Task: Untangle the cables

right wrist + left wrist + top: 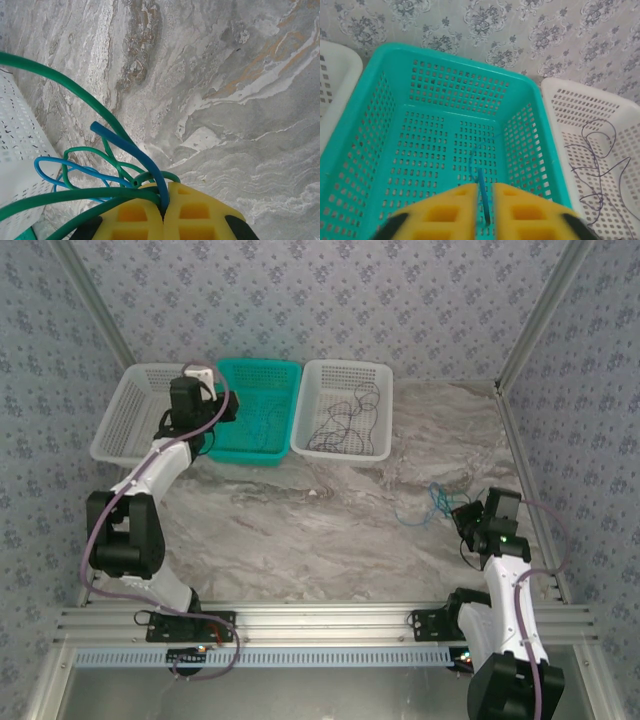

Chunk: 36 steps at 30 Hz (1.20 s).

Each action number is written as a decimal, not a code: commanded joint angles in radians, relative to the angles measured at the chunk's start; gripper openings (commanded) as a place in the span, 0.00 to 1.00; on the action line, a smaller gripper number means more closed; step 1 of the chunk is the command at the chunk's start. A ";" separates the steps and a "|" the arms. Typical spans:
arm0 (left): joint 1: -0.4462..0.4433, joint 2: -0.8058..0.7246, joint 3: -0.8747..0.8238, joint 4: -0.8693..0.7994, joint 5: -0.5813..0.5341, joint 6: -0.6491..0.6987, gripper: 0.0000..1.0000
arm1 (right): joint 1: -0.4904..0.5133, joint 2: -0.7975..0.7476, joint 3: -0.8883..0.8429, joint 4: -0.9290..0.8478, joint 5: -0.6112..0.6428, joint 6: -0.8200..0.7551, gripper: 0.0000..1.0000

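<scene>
As the barely open left claw [485, 194] seems to drop a thin blue wire [481, 186] in the teal plastic basket [455, 57], the shut right claw [163, 199] should gently pull its tangled blue wire [132, 150].

There were three baskets: two white, the left white basket [125, 420] and the right white basket [345, 365], and one teal basket [258, 364]. There were two arms, the left arm [150, 475] and the right arm [512, 585], with two grippers, the left gripper [484, 195] and the right gripper [164, 202]. Of cables I counted one dark blue cable [132, 150], one light blue cable [65, 167] and one thin blue cable [481, 185]; the green cables [60, 82] and the black cables [340, 428] were too tangled to count.
</scene>
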 commanded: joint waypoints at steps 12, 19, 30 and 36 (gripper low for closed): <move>-0.045 -0.333 0.027 -0.053 0.133 -0.063 0.72 | 0.251 0.071 0.399 0.007 -0.100 -0.212 0.00; -0.162 -0.498 -0.075 0.035 0.330 -0.065 0.77 | 0.428 0.227 0.649 0.046 -0.210 -0.259 0.00; -0.398 -0.559 -0.176 0.100 0.529 -0.052 0.78 | 0.653 0.400 0.847 0.096 -0.224 -0.322 0.00; -0.473 -0.499 -0.251 0.227 0.452 -0.179 0.88 | 0.693 0.420 0.854 0.147 -0.214 -0.314 0.00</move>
